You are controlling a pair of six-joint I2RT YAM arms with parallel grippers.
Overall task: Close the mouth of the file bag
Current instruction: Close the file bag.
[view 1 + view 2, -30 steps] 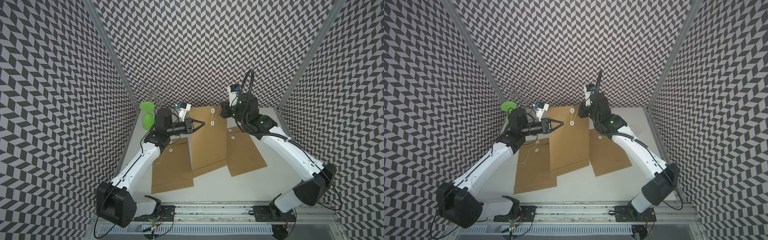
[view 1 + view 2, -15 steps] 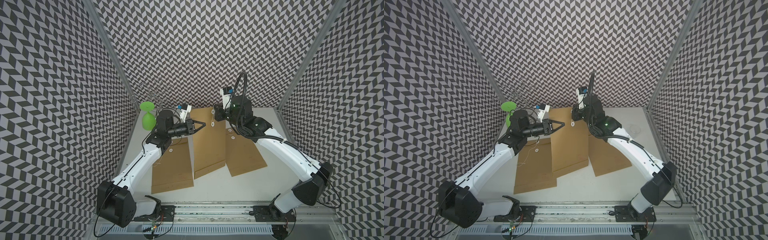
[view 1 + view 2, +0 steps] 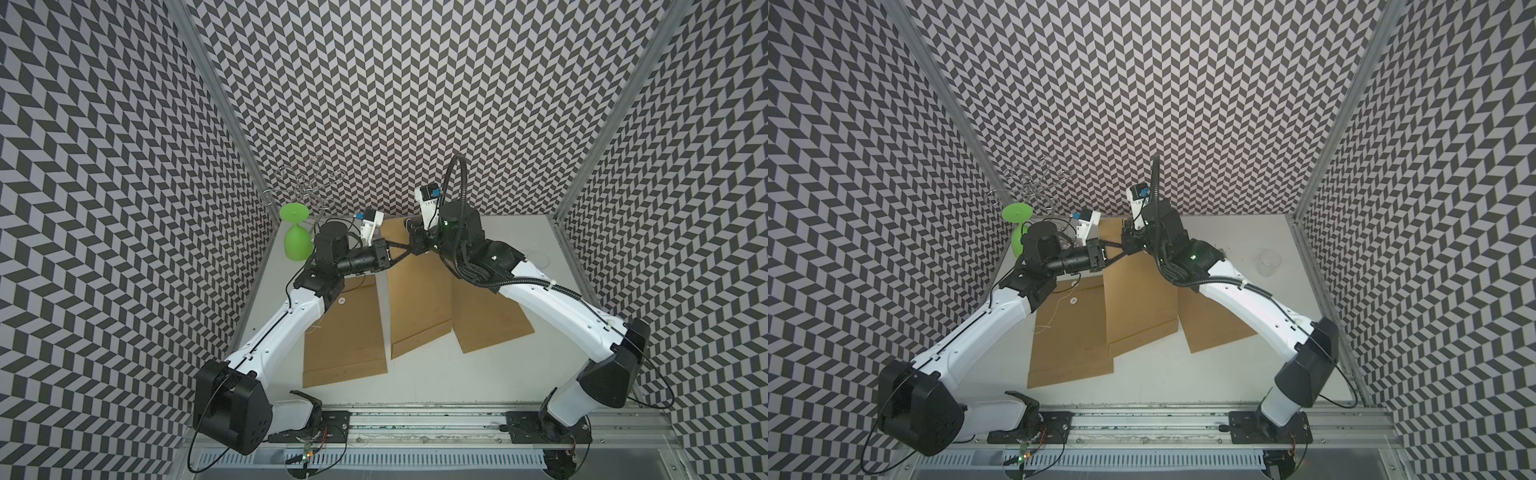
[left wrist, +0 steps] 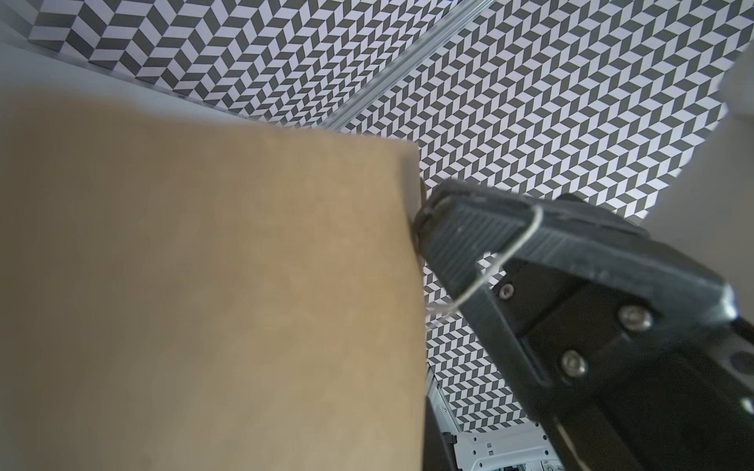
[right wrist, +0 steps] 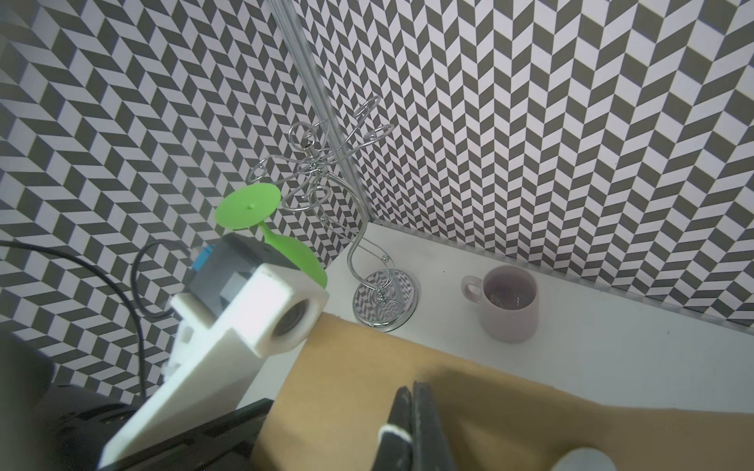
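Two brown file bags lie on the table, and both arms work at the top of the middle file bag (image 3: 419,303) (image 3: 1138,303), which is held up. My left gripper (image 3: 405,249) (image 3: 1119,251) reaches in from the left, shut at that bag's upper left edge. In the left wrist view the brown paper (image 4: 204,285) fills the left half of the picture and hides my own jaws. My right gripper (image 4: 428,208) (image 5: 410,391) is almost touching the left one over the bag's top. It is shut on the bag's white string (image 4: 526,240), which loops over one finger.
A second file bag (image 3: 345,332) lies at the left and a third (image 3: 486,316) at the right. In the back left corner stand a wire rack (image 5: 359,244) and a green goblet (image 3: 296,239) turned upside down. A pink mug (image 5: 510,304) and a clear cup (image 3: 1268,262) stand near the back.
My right gripper has swung left across the bag's top until it meets the left gripper. The left gripper has edged slightly right. Both stayed shut.
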